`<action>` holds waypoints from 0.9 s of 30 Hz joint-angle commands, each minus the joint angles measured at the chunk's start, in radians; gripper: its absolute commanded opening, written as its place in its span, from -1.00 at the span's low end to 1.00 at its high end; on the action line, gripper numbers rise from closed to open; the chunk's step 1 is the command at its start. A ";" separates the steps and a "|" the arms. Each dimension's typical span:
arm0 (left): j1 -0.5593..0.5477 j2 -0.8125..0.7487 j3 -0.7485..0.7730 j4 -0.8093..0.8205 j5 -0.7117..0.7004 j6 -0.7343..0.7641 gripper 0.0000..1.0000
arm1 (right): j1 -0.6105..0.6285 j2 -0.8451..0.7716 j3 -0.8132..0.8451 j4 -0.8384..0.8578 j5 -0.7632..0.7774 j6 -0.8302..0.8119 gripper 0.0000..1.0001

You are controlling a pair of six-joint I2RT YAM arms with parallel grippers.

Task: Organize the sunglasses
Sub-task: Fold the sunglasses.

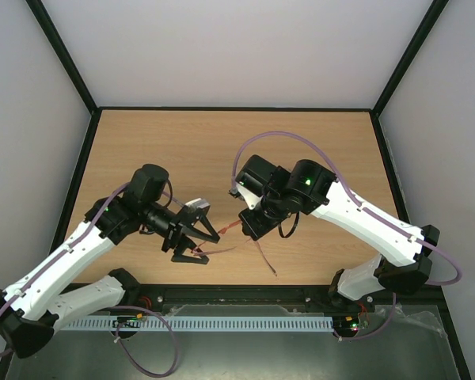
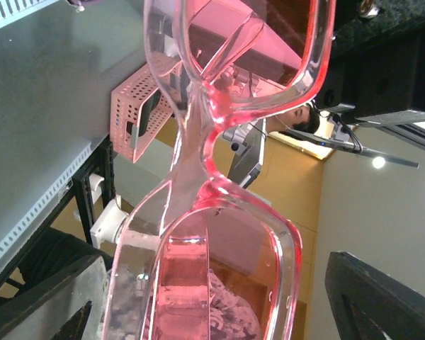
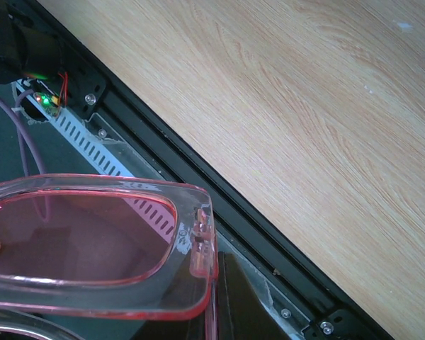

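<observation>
Sunglasses point(image 1: 229, 230) up off the tabletop point(image 1: 182, 142), near its front edge, between the two tools; the frame is glossy see-through pink plastic, thick and rounded, with red-tinted lenses; in the left wrist view the curved bridge point(image 2: 198, 152) runs down the middle with one lens above and one below; the right wrist view shows one outer corner point(image 3: 195, 244) with a small clear hinge block; from above, the slim reddish temple arms trail down toward the near edge. Right tool point(image 1: 241, 228) is closed tight at the frame and carrying it. Left tool point(image 1: 206, 248) has its fingers spread wide, black and angular, one finger point(image 2: 46, 301) on each side of the frame, not visibly touching it. Tabletop is light wood-grain laminate point(image 3: 304, 106), matte, with a black metal border; beyond it runs a white slotted cable rail point(image 1: 237, 323); a purple cable point(image 3: 25, 152) loops by a green light.
</observation>
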 commanded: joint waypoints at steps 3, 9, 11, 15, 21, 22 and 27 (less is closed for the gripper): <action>-0.007 0.002 -0.007 -0.006 0.038 0.022 0.55 | 0.008 -0.027 -0.030 -0.016 -0.046 -0.021 -0.97; -0.020 0.011 -0.007 -0.022 0.041 0.040 0.33 | 0.015 -0.036 -0.050 -0.014 -0.066 -0.021 -0.97; -0.028 0.013 -0.004 -0.024 0.038 0.042 0.33 | 0.019 -0.031 -0.051 -0.014 -0.066 -0.023 -0.97; -0.047 0.015 -0.002 -0.027 0.033 0.046 0.26 | 0.025 -0.018 -0.046 -0.013 -0.065 -0.025 -0.97; -0.059 0.017 -0.004 -0.063 0.032 0.074 0.02 | 0.029 -0.014 -0.048 -0.012 -0.066 -0.026 -0.97; -0.061 0.019 -0.004 -0.064 0.033 0.076 -0.01 | 0.030 -0.016 -0.048 -0.012 -0.064 -0.026 -0.97; -0.070 0.025 -0.002 -0.072 0.029 0.086 -0.20 | 0.030 -0.018 -0.050 -0.013 -0.065 -0.025 -0.97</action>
